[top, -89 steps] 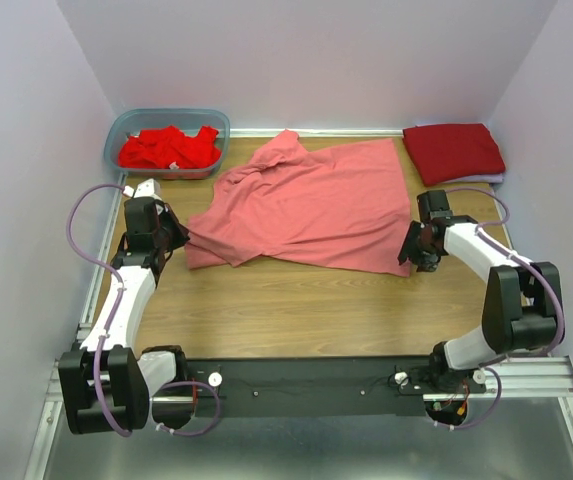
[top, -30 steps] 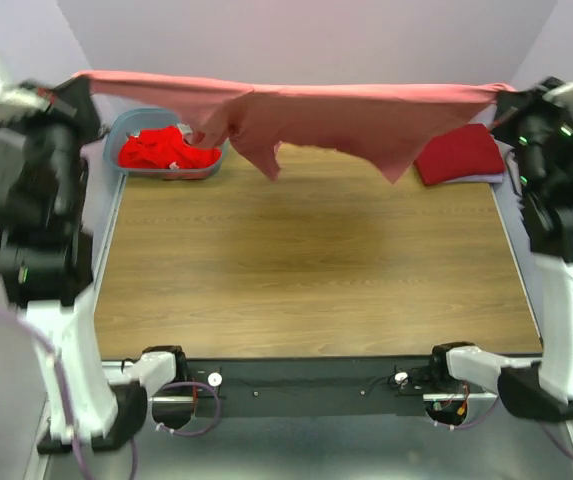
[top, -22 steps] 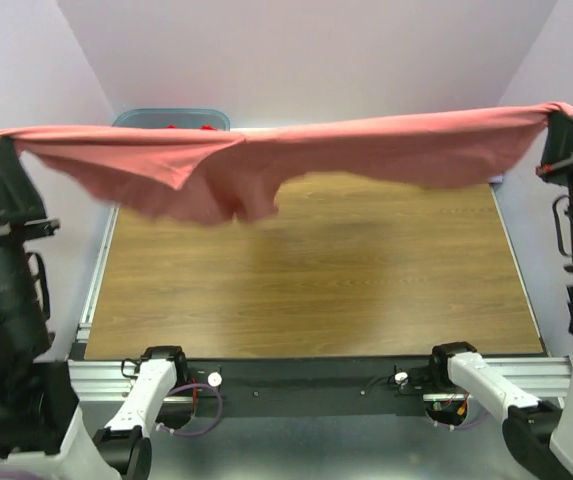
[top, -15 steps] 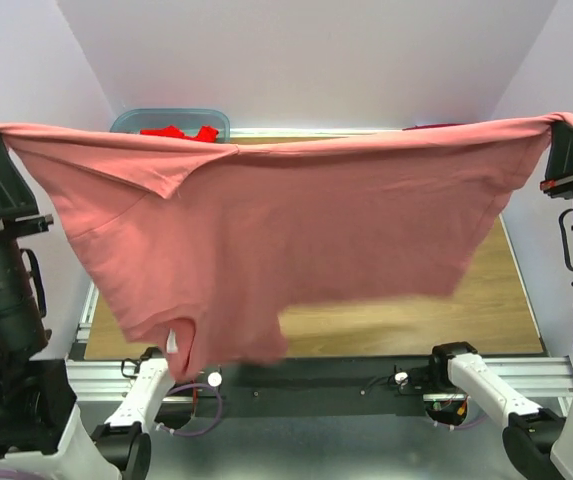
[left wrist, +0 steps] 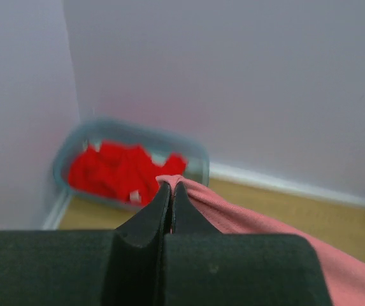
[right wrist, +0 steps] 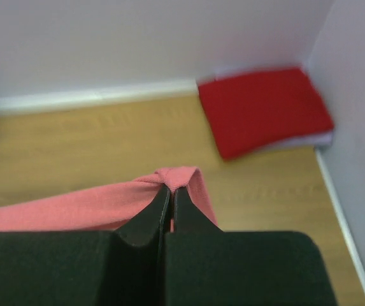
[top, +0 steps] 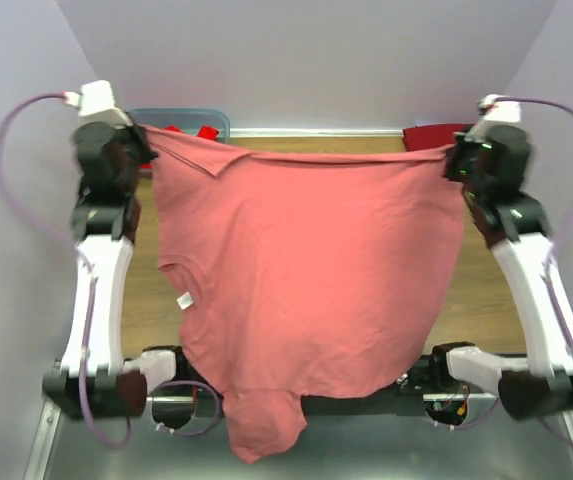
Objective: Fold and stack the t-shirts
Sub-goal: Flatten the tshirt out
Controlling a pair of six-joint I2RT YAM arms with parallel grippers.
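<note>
A salmon-pink t-shirt (top: 301,270) hangs spread in the air between both raised arms, its lower end drooping past the table's near edge. My left gripper (top: 138,143) is shut on its top left corner (left wrist: 188,194). My right gripper (top: 454,160) is shut on its top right corner (right wrist: 182,178). In each wrist view the black fingers (left wrist: 153,213) (right wrist: 153,213) pinch a fold of pink cloth. Bright red t-shirts (left wrist: 115,173) lie crumpled in the tub. A folded darker crimson t-shirt (right wrist: 262,109) lies at the back right corner.
The translucent blue-grey tub (top: 191,122) (left wrist: 195,159) stands at the back left against the wall. The wooden table (top: 486,290) is mostly hidden behind the hanging shirt. Lilac walls close in the back and both sides.
Both arms swung the pink shirt up off the table and spread it. In the last half second they drew closer together, and the shirt now hangs lower and longer.
</note>
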